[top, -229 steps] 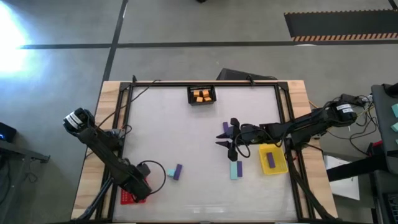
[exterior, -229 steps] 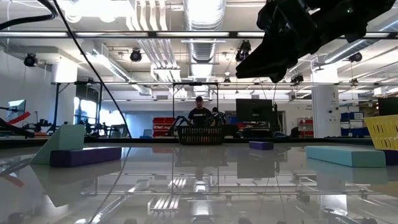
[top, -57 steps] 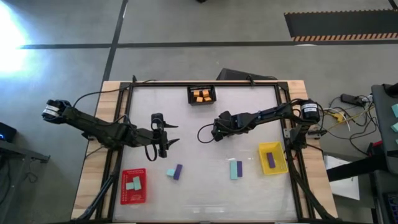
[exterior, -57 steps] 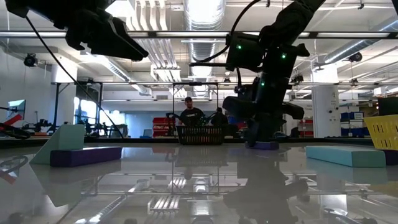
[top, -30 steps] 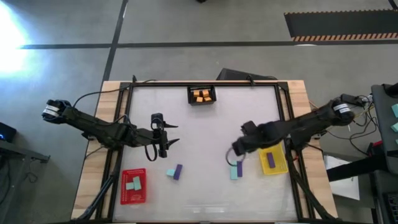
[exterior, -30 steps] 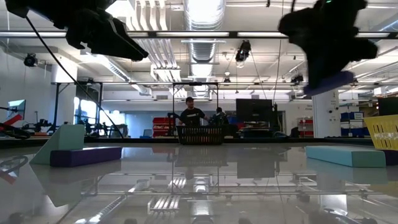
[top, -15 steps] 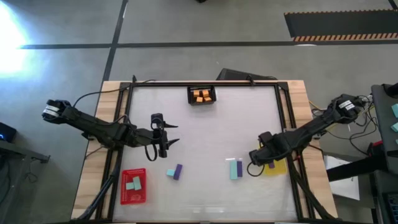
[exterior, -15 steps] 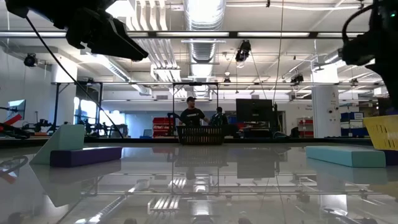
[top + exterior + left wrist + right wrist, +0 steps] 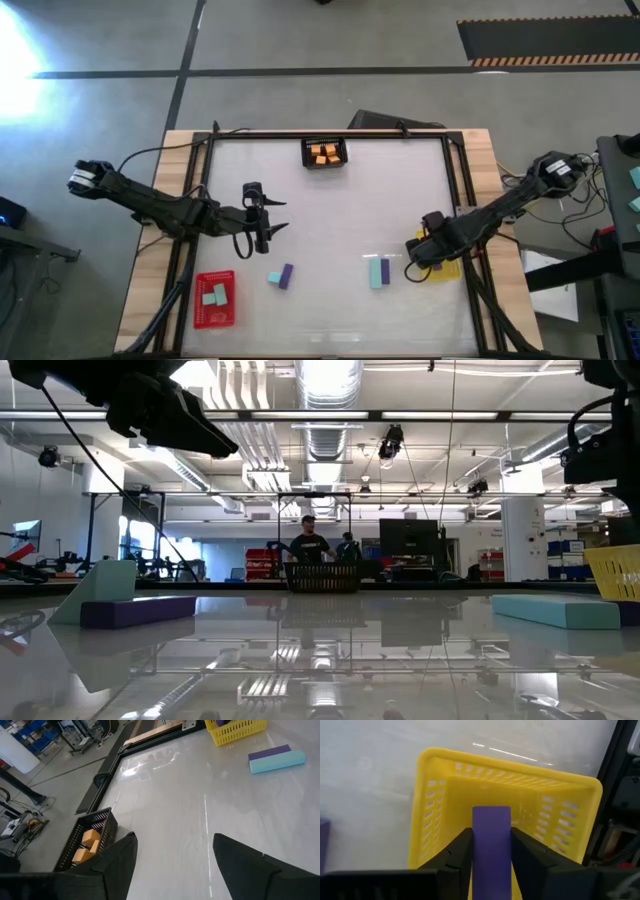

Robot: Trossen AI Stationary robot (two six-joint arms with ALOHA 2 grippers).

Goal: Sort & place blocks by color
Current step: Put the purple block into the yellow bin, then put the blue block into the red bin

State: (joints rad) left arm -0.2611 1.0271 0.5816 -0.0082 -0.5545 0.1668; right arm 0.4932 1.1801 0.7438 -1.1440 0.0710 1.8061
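Right now: the right arm is dropping a purple block into the yellow tray.
Right gripper (image 9: pixel 491 862): hangs over the yellow tray (image 9: pixel 434 820) at the bench's right side; its jaws sit part open, flanking a purple block (image 9: pixel 491 832). Whether they are pinching it or have just let go, I cannot tell.
Purple block: directly above the tray's open inside, between the two fingers, its long axis running along the fingers and lengthways down the tray, its free end pointing towards the tray's far wall.
Doing it well: I'd say the block should stay centred over the opening, well inside the mesh walls, and the jaws should part evenly so it falls flat rather than tipping onto a rim; then lift straight up so the fingers don't catch the tray.
Left gripper (image 9: pixel 265 229): waits over the left half of the bench (image 9: pixel 320 310), jaws spread wide and holding nothing.
Black tray (image 9: pixel 325 153): at the far edge, with orange blocks (image 9: pixel 86 846) inside.
Red tray (image 9: pixel 228 297): near the left front corner, teal blocks (image 9: pixel 212 296) in it.
Loose on the bench: a teal and purple pair (image 9: pixel 379 271) lying side by side just beside the yellow tray, long axes front to back; another small teal and purple pair (image 9: pixel 281 277) near the red tray.
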